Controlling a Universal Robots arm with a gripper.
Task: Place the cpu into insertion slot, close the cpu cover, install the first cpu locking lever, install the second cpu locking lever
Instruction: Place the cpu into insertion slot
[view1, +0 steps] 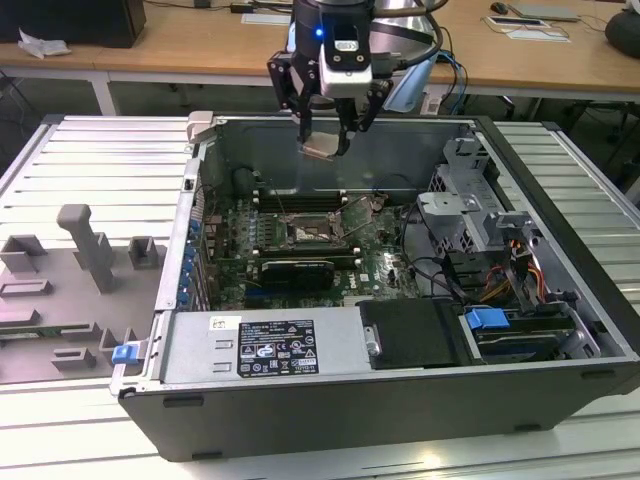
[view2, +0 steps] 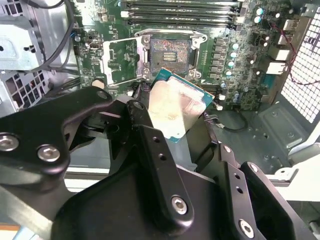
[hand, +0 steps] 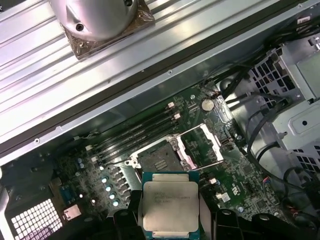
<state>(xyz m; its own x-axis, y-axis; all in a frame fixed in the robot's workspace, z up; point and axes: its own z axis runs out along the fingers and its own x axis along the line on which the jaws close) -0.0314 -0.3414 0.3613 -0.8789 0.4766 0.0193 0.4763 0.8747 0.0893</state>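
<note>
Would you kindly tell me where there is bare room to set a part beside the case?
The ribbed table on the exterior view's right of the case is bare, as is the strip in front. That view's left holds grey fixtures; inside, cables crowd the board.

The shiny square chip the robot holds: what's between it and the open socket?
Nothing, just bare air between the pale silver square cpu and the open dark socket below it, in the exterior view.

Clear drop from held cpu (view1: 320, 148) to socket (view1: 305, 232). Raised cpu cover (hand: 214, 142) crowds its exterior view's right edge; memory sticks (view1: 300, 200) far side; black card (view1: 297, 270) near; drive cage (view1: 460, 215) farther right.
</note>
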